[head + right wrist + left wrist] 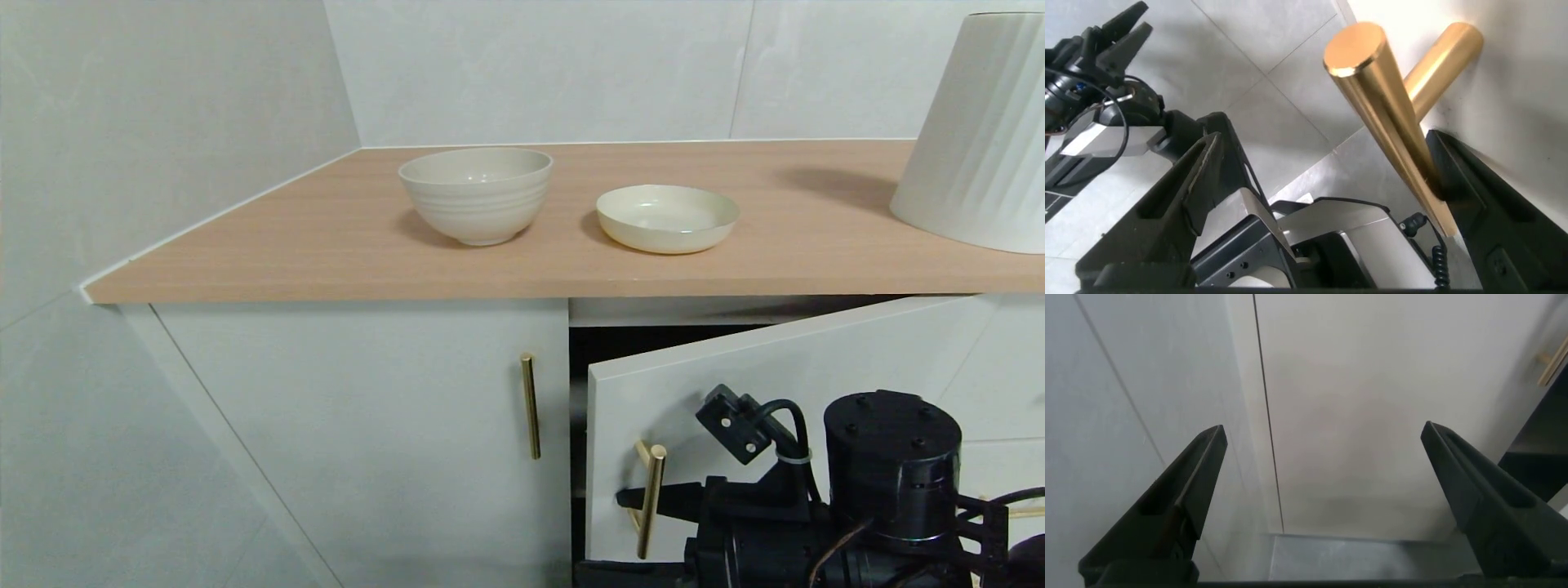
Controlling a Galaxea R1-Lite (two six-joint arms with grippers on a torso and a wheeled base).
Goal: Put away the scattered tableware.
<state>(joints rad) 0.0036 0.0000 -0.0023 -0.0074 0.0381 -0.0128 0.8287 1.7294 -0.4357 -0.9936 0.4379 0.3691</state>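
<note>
Jaws of the right gripper [1325, 147] are standing apart, straddling the brass handle [1388, 122] of the right-hand cabinet door [816, 359]. The bar is lying between them and close against one finger, but nothing is clamping it. Jaws of the left gripper [1323, 433] are likewise gaping wide and holding nothing, facing a plain white panel low beside the cabinet.

Tableware: a deep ribbed bowl [476, 194] and a shallow dish [667, 217] are sitting upright on the wooden countertop [286, 253], near each other but not touching, the bowl towards the robot's left. Neither piece is being touched, and neither has gone into storage yet.

Cabinet: the right-hand door is hanging ajar, showing a dark gap at its inner edge, while the left-hand door [351, 425] is sitting shut with its own handle [531, 406] untouched. A white pleated lampshade [980, 139] is standing at the counter's far right.

Progress, as a judgement: the task is sitting at its opening stage — access to the cupboard is only partly made. What is remaining looks like nearly everything: swinging the door fully open, then lifting the bowl and the dish down in turn and shelving them inside.
</note>
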